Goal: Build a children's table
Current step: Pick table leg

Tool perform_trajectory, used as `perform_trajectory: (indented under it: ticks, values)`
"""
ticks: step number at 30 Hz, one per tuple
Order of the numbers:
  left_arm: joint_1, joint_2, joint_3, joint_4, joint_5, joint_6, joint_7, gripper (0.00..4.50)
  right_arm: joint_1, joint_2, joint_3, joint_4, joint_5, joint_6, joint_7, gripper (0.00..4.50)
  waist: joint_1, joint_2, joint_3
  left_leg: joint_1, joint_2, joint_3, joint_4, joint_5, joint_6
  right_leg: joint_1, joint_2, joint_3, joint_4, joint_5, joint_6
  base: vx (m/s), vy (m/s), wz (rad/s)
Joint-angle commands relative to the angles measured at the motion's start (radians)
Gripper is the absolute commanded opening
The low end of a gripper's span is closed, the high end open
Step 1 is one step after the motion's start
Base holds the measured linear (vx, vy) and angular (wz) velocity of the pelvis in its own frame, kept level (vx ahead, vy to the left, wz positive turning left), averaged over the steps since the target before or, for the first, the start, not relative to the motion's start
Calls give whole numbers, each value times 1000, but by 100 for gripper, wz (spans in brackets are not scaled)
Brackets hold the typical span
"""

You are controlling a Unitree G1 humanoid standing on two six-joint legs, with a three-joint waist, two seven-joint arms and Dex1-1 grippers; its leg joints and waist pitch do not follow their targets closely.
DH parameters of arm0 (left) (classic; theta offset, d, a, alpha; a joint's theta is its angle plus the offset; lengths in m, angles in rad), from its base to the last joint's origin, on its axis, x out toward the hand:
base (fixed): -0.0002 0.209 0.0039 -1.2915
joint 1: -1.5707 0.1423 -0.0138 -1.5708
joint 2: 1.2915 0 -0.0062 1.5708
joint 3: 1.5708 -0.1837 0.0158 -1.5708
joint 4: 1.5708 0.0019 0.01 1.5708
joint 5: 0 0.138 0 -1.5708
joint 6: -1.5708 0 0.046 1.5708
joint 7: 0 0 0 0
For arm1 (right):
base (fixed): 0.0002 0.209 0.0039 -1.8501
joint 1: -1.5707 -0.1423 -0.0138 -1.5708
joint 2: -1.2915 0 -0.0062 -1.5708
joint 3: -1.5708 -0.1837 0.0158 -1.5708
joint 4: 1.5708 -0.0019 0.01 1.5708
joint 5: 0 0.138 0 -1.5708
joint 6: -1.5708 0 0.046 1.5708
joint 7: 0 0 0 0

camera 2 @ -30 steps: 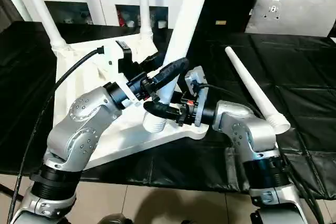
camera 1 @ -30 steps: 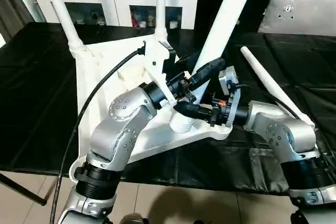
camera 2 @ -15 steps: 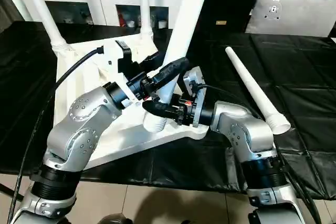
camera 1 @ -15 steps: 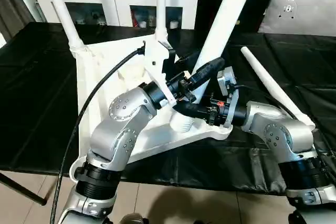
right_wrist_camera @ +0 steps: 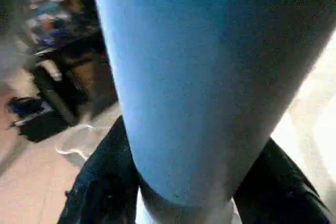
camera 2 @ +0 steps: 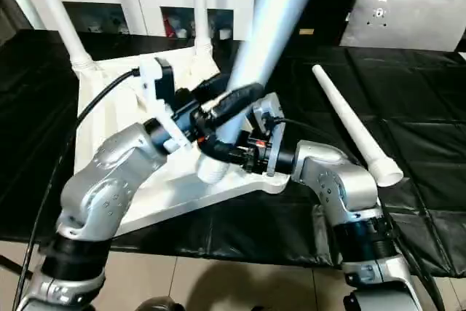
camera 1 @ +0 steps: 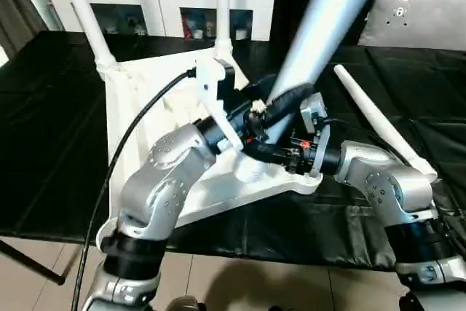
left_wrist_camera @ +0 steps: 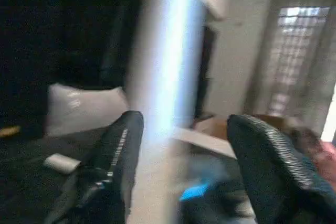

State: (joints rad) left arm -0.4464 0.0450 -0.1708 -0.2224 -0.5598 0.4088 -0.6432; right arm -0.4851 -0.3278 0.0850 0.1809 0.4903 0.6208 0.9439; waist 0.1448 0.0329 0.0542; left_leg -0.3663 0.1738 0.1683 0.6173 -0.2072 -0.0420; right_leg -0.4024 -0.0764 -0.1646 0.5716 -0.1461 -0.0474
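The third leg [camera 1: 320, 27] slants in the air over the table top, right tool [right_wrist_camera: 184, 182] pinching its base, left tool [left_wrist_camera: 178, 145] spread loosely around it just above.

Upturned white table top [camera 1: 138, 100], 2 legs [camera 1: 87, 16] upright, 1 loose [camera 1: 375, 121].
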Motion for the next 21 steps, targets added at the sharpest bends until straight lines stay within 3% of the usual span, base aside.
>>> perform_trajectory:
  ticks: [1,5,9,15,16,18,19,20,21]
  values:
    - [-7,-1,-38,-26,-23,23,-35,336,-9,7,-6,-21,-4,-7,-9,190,-2,-11,-80,4,67,-23,-65,-78,53,66,-92,73,-73,-351,-34,0,0,0]
    - [-11,-16,-35,-23,-31,20,-25,369,2,29,-12,-36,-14,-50,-28,189,-6,-14,-77,1,59,-20,-64,-95,48,68,-91,69,-82,-405,-2,0,0,0]
    - [-9,-34,20,-37,-73,19,1,396,-8,64,-69,-24,-10,-67,-128,189,-13,-18,-76,3,57,-20,-65,-101,39,65,-88,65,-90,-447,26,0,0,0]
    - [11,-22,95,-89,-159,49,35,415,3,65,-119,-42,-21,-73,-198,189,-11,-14,-77,5,60,-21,-66,-103,37,64,-87,66,-84,-419,12,0,0,0]
    - [25,-15,111,-89,-142,47,56,415,15,71,-133,-57,-37,-83,-245,189,-12,-10,-77,4,60,-22,-66,-96,36,63,-86,67,-83,-412,14,0,0,0]
    - [40,-2,120,-82,-100,37,78,415,28,74,-140,-76,-58,-92,-293,189,-13,-13,-78,4,57,-22,-66,-89,32,63,-84,66,-84,-411,28,0,0,0]
    - [57,34,115,-36,15,8,123,415,55,74,-131,-124,-102,-94,-354,189,-16,-14,-75,2,54,-22,-68,-80,32,62,-77,66,-88,-415,53,0,0,0]
    - [59,38,115,-30,25,6,130,415,58,74,-129,-130,-106,-94,-359,189,-17,-14,-75,4,52,-21,-66,-82,28,61,-77,65,-86,-420,66,0,0,0]
    - [73,72,121,37,127,-11,208,415,90,79,-113,-186,-152,-84,-420,189,-18,-13,-75,5,49,-20,-66,-87,27,61,-77,64,-89,-430,79,0,0,0]
